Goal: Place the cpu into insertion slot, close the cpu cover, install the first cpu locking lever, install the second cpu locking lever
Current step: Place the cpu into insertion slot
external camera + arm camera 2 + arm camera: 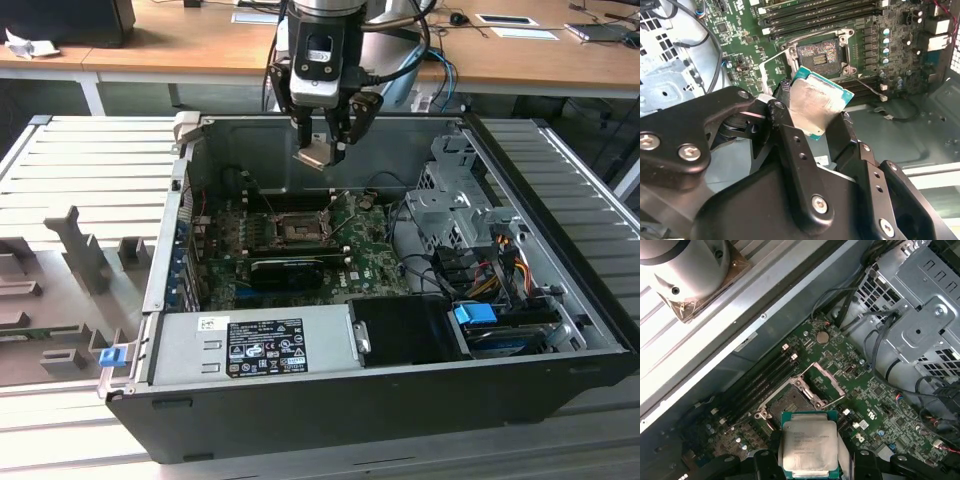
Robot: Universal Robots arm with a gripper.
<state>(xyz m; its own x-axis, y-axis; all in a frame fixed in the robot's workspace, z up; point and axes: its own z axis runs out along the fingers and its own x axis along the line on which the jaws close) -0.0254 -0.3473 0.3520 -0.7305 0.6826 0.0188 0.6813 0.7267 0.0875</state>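
Open computer case (400, 405) seen in the exterior view, with the gripper (325, 145) hanging above the case's far wall. The fingers (790, 135) are closed narrowly on the cpu (313, 156), pinching two opposite edges; in both wrist views the chip (815, 102) lies tilted between them, metal top (807, 442) facing the cameras and its green rim showing. The cpu is held in the air, well apart from the green circuit board (372, 250) on the case floor. The insertion slot (296, 229) sits near the middle of that board, toward the far wall, and is bare, its dark contact field exposed in the second wrist view (820, 55). In the first wrist view the cpu cover (830, 378) stands swung up from one edge of the slot (790, 401), with the board visible through its window. Long narrow slots (760, 385) run along the slot's two sides next to that edge. A black card (290, 268) lies across the board, just nearer the case's front wall than the slot, and a grey power supply (250, 345) fills the front corner on the exterior view's left.
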